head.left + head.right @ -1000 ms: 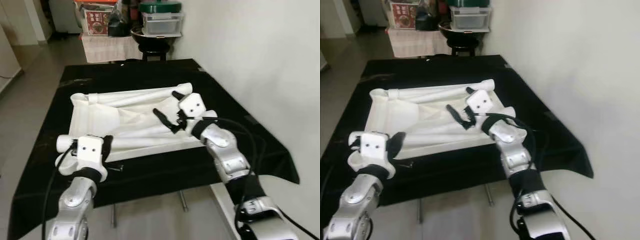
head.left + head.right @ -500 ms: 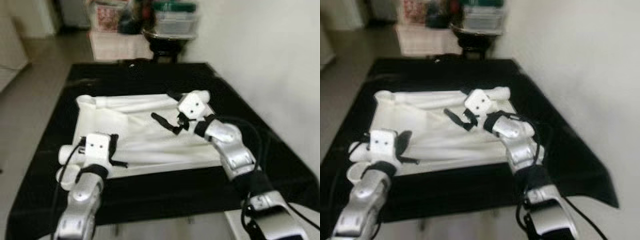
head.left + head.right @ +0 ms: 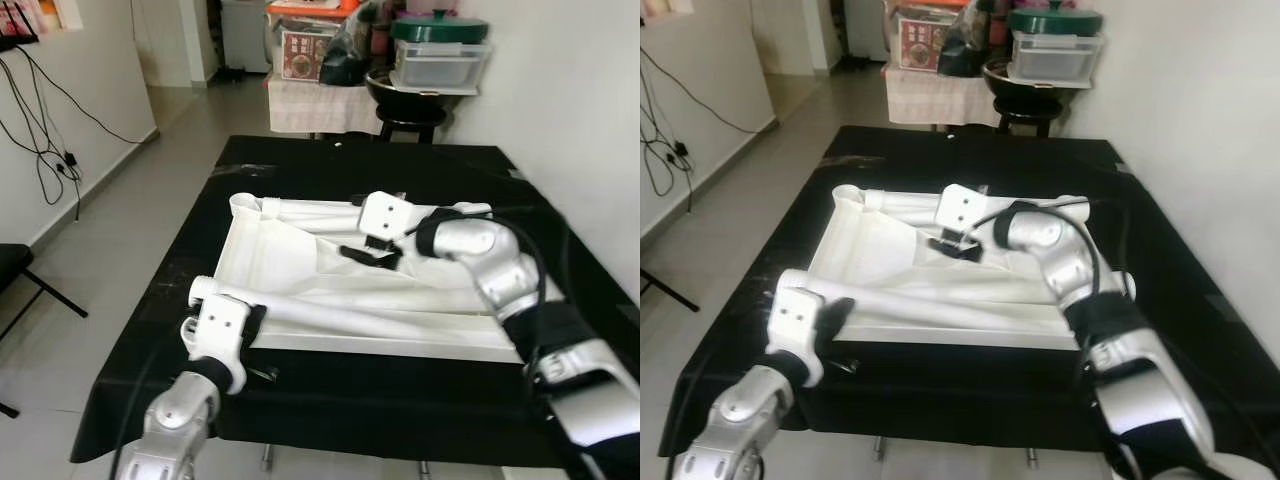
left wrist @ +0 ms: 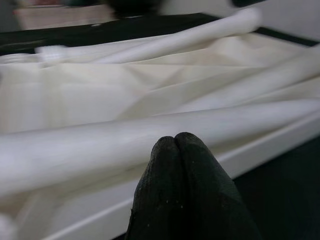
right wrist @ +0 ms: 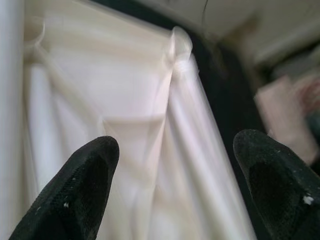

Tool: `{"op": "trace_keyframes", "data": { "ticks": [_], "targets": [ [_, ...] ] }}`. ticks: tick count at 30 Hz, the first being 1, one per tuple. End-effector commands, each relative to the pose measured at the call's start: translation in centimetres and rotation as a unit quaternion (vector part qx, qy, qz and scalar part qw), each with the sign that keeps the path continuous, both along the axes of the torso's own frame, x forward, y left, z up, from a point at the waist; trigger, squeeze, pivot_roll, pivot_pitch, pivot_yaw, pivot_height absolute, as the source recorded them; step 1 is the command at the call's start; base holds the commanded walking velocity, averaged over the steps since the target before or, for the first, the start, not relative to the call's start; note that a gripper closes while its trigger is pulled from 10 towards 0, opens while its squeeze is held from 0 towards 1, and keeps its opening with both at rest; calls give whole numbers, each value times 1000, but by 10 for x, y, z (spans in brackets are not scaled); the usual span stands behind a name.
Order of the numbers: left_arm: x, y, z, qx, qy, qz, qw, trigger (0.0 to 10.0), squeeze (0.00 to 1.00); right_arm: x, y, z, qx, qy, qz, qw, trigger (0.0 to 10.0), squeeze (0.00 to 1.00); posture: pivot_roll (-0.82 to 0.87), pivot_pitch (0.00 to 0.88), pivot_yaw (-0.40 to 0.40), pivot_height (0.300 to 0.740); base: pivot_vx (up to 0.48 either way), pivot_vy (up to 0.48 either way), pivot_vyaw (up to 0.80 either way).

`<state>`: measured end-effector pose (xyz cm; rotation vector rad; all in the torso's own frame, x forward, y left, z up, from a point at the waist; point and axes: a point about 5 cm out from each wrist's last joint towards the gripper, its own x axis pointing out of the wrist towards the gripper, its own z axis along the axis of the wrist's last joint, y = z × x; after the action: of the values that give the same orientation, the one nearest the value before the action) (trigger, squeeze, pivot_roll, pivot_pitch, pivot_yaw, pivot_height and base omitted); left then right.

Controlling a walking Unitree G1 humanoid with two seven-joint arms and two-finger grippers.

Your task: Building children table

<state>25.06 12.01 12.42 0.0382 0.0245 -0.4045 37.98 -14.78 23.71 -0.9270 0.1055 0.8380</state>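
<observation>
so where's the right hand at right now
The right hand is open over the middle of the white table frame on the black-covered table, seen in the eye views.

Two silver, jointed arms are showing metallic segments linked by black bands at the joints. Each wrist is carrying a white, boxy housing with small dark screw holes on its face. The left gripper and right gripper are bearing long black fingers; in the wrist views the fingertips are appearing matte, rounded and finely speckled. Black cables are looping along both forearms, thickest beside the right elbow.
</observation>
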Motion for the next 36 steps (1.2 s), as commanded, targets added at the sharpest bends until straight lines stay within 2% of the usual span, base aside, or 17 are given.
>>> {"op": "trace_keyframes", "data": {
  "ticks": [1, 4, 5, 6, 7, 9, 10, 14, 16, 18, 20, 29, 30, 31, 33, 34, 36],
  "targets": [
    [-3, -3, 2, 0, -3, -19, 1000, 10000, 0, 5, -7, 8, -20, 66, -28, 997, 10000, 0, -252, 18, -80, 740, 0, 0, 0],
    [-4, -4, 3, -3, -7, -22, 1000, 10000, 0, 7, -12, 8, -40, 80, -37, 995, 10000, 0, -253, 23, -82, 740, 0, 0, 0],
    [-5, -4, 4, -4, -10, -24, 1000, 10000, 0, 7, -14, 8, -55, 85, -41, 994, 10000, 0, -253, 23, -82, 740, 0, 0, 0],
    [-7, -5, 5, -5, -11, -26, 1000, 10000, 0, 5, -23, 2, -99, 115, -43, 987, 10000, 0, -250, 33, -89, 740, 0, 0, 0],
    [-7, -5, 5, -5, -11, -26, 1000, 10000, 0, 5, -23, 2, -99, 115, -43, 987, 10000, 0, -250, 33, -89, 740, 0, 0, 0],
    [-11, -7, 7, -12, -15, -29, 999, 10000, 0, 2, -40, -8, -163, 163, -53, 972, 10000, 0, -252, 50, -93, 740, 0, 0, 0],
    [-11, -7, 7, -12, -15, -29, 999, 10000, 0, 2, -40, -8, -163, 163, -53, 972, 10000, 0, -252, 50, -93, 740, 0, 0, 0],
    [-17, -9, 10, -19, -15, -36, 999, 10000, 0, 3, -61, -18, -233, 202, -100, 946, 10000, 0, -251, 74, -96, 740, 0, 0, 0],
    [-17, -9, 10, -19, -15, -36, 999, 10000, 0, 3, -61, -18, -233, 202, -100, 946, 10000, 0, -251, 74, -96, 740, 0, 0, 0],
    [-22, -12, 12, -24, -13, -43, 999, 10000, 0, 4, -72, -20, -264, 217, -134, 930, 10000, 0, -249, 93, -99, 740, 0, 0, 0],
    [-26, -13, 13, -27, -10, -47, 998, 10000, 0, 5, -76, -19, -274, 226, -152, 922, 10000, 0, -248, 106, -101, 740, 0, 0, 0],
    [-33, -16, 14, -33, -6, -48, 998, 10000, 0, 5, -80, -21, -312, 236, -155, 907, 10000, 0, -244, 128, -111, 740, 0, 0, 0],
    [-34, -17, 14, -35, -5, -47, 998, 10000, 0, 5, -82, -22, -328, 237, -156, 901, 8549, 0, -245, 133, -115, 740, 0, 0, 0],
    [-36, -19, 15, -37, -3, -47, 998, 10000, 0, 4, -85, -23, -348, 239, -156, 893, 3882, 0, -244, 135, -119, 740, 0, 0, 0],
    [-37, -19, 15, -38, -3, -47, 998, 10000, 0, 4, -87, -23, -361, 240, -157, 887, 3882, 0, -244, 136, -120, 740, 0, 0, 0],
    [-38, -20, 16, -40, -2, -47, 998, 10000, 0, 3, -89, -23, -372, 239, -156, 883, 0, 0, -245, 139, -123, 740, 0, 0, 0],
    [-39, -21, 16, -42, -1, -47, 998, 10000, 0, 3, -90, -23, -379, 238, -157, 881, 0, 0, -248, 139, -125, 740, 0, 0, 0]
  ]
}}
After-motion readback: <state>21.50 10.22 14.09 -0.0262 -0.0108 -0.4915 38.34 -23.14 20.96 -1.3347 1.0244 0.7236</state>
